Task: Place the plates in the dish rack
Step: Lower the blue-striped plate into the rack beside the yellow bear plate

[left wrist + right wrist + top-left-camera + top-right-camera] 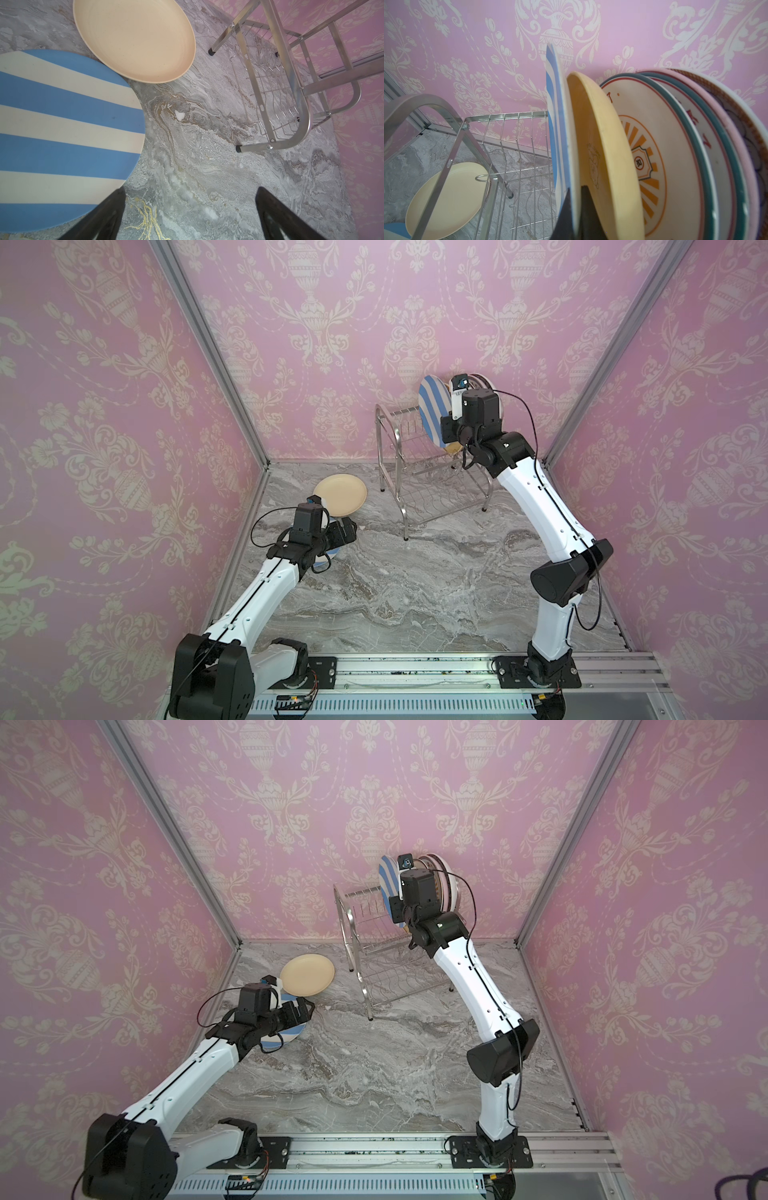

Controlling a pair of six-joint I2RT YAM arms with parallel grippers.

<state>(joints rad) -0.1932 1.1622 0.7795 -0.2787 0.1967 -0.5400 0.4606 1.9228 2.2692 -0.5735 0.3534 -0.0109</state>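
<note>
Marble tabletop point(415, 597) carries the dish rack point(434, 489) at the back, near the middle, where a striped plate point(434, 410) stands on edge in the upper tier, its faces turned left and right. The right gripper point(576, 195) pinches its near rim. The left gripper point(188, 192) hangs spread over the edge of a flat striped plate point(62, 135).

Bright, diffuse light is filling the cell evenly, laying only faint soft shadows under the dish rack point(440, 493) on the marble table point(415, 593), while its steel tubes are glinting mildly, the top views' edges are running straight, and the near black fingers point(104, 218) are blurring along the lower frame edge.
</note>
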